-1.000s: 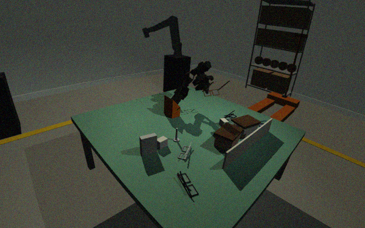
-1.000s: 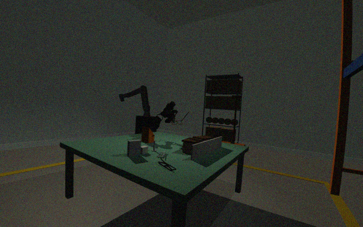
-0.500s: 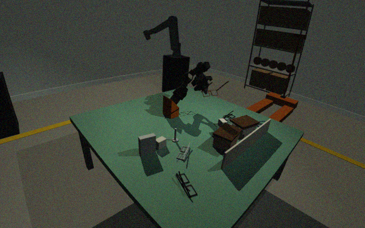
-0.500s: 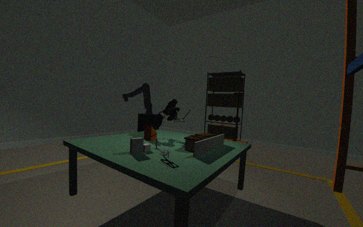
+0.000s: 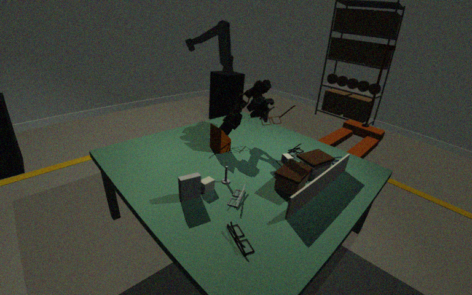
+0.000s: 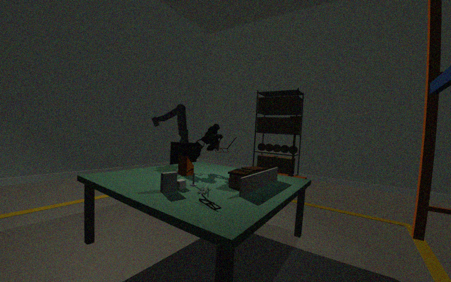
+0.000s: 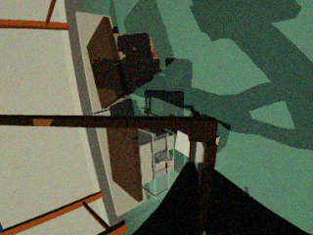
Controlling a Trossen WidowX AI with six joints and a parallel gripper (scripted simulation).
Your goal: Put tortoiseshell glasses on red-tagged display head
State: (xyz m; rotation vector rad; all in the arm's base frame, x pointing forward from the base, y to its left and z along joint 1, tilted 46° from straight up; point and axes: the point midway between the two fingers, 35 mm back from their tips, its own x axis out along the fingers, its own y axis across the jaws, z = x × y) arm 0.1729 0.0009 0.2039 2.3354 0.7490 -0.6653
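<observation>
My gripper [image 5: 267, 118] [image 6: 218, 148] [image 7: 195, 170] is shut on the tortoiseshell glasses [image 5: 287, 111] [image 6: 231, 143] [image 7: 98, 121]. They hang in the air above the table's far side, one temple reaching outward; in the wrist view that temple runs left across the image. The head with the red tag [image 7: 153, 52] is a dark shape [image 7: 134, 59] beside a brown panel, upper left in the wrist view, clear of the glasses. A green tag [image 7: 171, 153] shows on the other, paler head below it, behind clear outlines. Both heads are mostly hidden in the top and exterior views.
A long upright panel [image 5: 318, 185] [image 6: 257, 182] stands beside brown-topped shapes [image 5: 292, 170] [image 5: 316, 157]. An orange block [image 5: 219, 139], a white box [image 5: 189, 187], a small pale block [image 5: 208, 185], a thin stand [image 5: 226, 175], clear glasses and black glasses are on the green table [image 5: 153, 156].
</observation>
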